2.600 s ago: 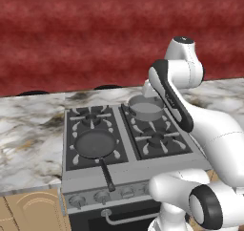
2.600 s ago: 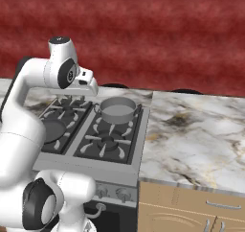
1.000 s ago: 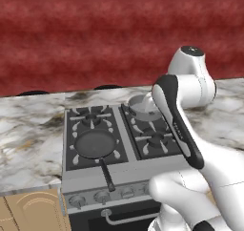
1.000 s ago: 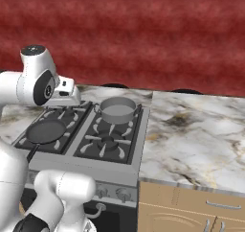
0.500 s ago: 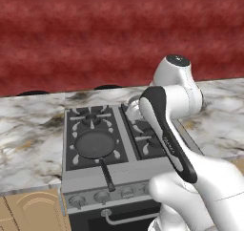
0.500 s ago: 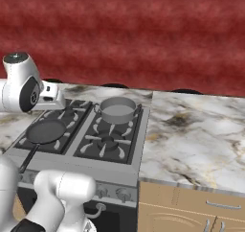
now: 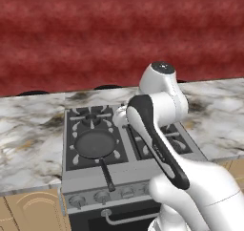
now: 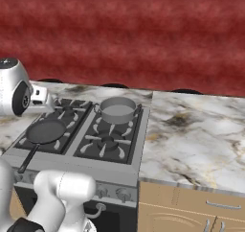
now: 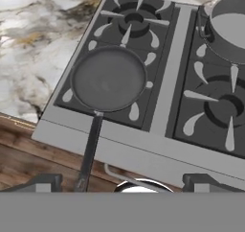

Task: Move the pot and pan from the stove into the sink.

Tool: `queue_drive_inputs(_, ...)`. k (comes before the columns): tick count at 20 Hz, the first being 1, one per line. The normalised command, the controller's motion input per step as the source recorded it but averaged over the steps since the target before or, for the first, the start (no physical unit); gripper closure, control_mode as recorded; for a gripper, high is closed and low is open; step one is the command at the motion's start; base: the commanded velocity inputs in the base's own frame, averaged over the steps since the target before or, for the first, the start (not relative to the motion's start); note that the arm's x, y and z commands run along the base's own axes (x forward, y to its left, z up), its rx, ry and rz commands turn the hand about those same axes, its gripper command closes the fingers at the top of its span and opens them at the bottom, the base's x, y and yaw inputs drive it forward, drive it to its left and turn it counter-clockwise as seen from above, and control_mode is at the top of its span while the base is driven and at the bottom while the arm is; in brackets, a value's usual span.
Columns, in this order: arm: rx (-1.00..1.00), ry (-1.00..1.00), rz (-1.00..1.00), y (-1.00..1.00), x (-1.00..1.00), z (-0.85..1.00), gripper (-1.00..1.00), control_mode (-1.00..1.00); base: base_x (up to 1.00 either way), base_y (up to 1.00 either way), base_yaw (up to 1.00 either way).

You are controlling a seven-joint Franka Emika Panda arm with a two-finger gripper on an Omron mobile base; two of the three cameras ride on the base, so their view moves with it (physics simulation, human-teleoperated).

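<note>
The pan [image 9: 107, 77] lies on the front left burner of the stove [image 9: 167, 82], its long black handle [image 9: 88, 154] pointing over the front edge. My gripper [image 9: 123, 183] hovers above the front of the stove, open wide, with nothing between its fingertips [image 9: 45, 182]. The handle's end is near the left tip. The grey pot [image 9: 229, 27] stands on the back right burner, apart from the gripper. From the right base view, the pot [image 8: 117, 110] and the pan [image 8: 45, 130] sit on the stove [image 8: 72, 135], and the hand [image 8: 42, 99] hangs over its left side. The sink is out of view.
Marbled white counter runs to the right of the stove [image 8: 191, 140] and to its left [image 7: 28, 144]. A red wall [image 8: 143, 44] stands behind. Knobs [image 7: 97, 196] line the stove front, and wooden cabinet doors [image 8: 191, 212] are below the counter.
The arm has swung left across the stove, from near the pot's side to above the pan's side. The jaws stayed open. Pot and pan have not moved.
</note>
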Motion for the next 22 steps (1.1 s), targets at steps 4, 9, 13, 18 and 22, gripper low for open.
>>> queue_drive_inputs(4,0.02,0.0,0.02,0.32,-0.01,-0.21,-1.0,-1.0,0.0,0.0,0.0)
queue_drive_inputs(9,0.02,0.0,0.02,0.28,-0.06,-0.32,-1.0,-1.0,0.0,0.0,0.0)
queue_drive_inputs(13,0.02,0.0,0.02,0.24,-0.11,-0.42,-1.0,-1.0,0.0,0.0,0.0)
queue_drive_inputs(18,0.0,0.0,0.01,0.21,-0.08,-0.44,-1.0,-1.0,0.0,0.0,0.0)
queue_drive_inputs(22,0.0,0.0,0.0,0.18,0.0,-0.42,-1.0,-1.0,0.0,0.0,0.0)
